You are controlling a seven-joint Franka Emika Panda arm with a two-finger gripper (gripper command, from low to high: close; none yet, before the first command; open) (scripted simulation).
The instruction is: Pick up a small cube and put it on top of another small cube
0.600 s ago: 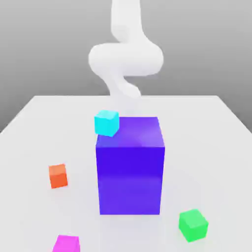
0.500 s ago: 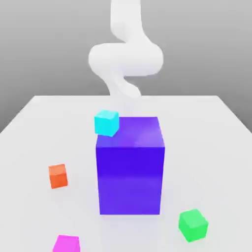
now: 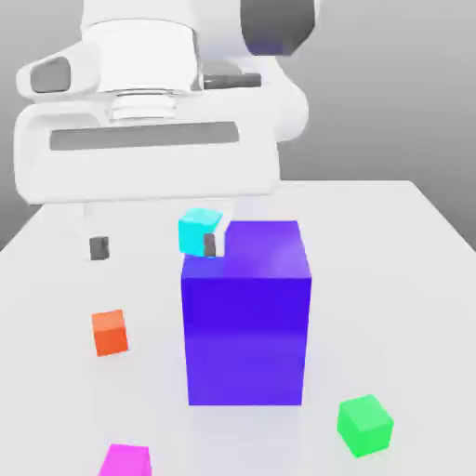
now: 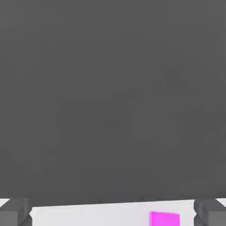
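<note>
Gripper (image 3: 153,246) spread, blue block (image 3: 246,316) — cyan cube (image 3: 199,231)

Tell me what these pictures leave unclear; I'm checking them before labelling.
- Magenta cube: its lower part is cut off by the exterior view's bottom edge; likewise cut off by an edge in the hand view.
- Cyan cube: partly covered by one gripper finger in the exterior view.
- Gripper: its height above the table is unreadable.
</note>
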